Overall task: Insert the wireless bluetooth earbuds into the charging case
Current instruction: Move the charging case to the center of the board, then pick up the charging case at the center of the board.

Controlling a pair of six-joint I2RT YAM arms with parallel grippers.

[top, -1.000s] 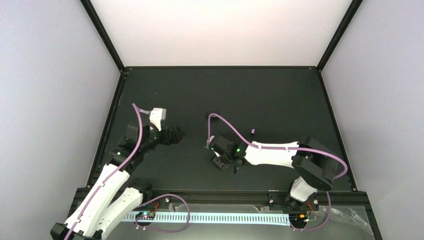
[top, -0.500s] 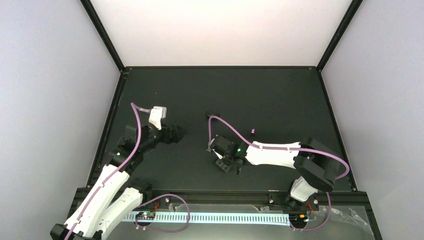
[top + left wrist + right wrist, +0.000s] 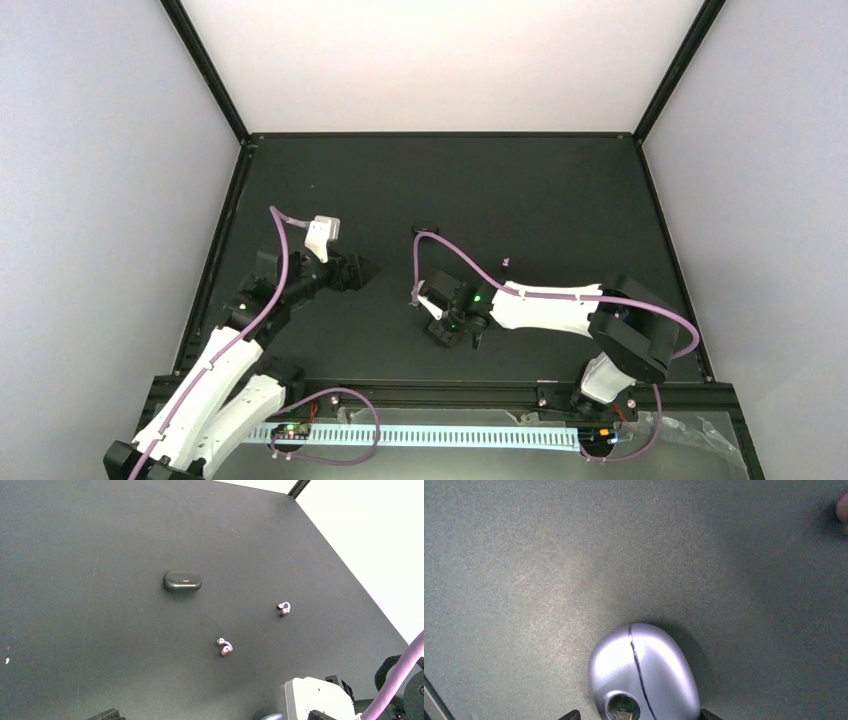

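Observation:
Two purple-pink earbuds (image 3: 224,646) (image 3: 284,608) lie on the black mat in the left wrist view, with a shut black case (image 3: 182,581) beyond them. The black case (image 3: 427,229) and one bud (image 3: 506,262) also show in the top view. My left gripper (image 3: 362,268) hovers open and empty, left of the buds; only its fingertips (image 3: 107,714) show at the frame's bottom edge. My right gripper (image 3: 447,327) is open around a shut silver-lilac charging case (image 3: 644,672) that rests on the mat, with a fingertip (image 3: 706,713) against its side. A pink bud (image 3: 843,505) peeks in at that view's top right corner.
The right arm's white wrist part (image 3: 312,700) sits close to the nearer bud. Purple cables (image 3: 455,255) loop over both arms. A black frame rail (image 3: 440,134) edges the mat at the back, with pale walls beyond.
My left gripper has moved a little to the right, toward the middle of the mat. My right gripper has shifted slightly left and nearer, still around the silver-lilac case.

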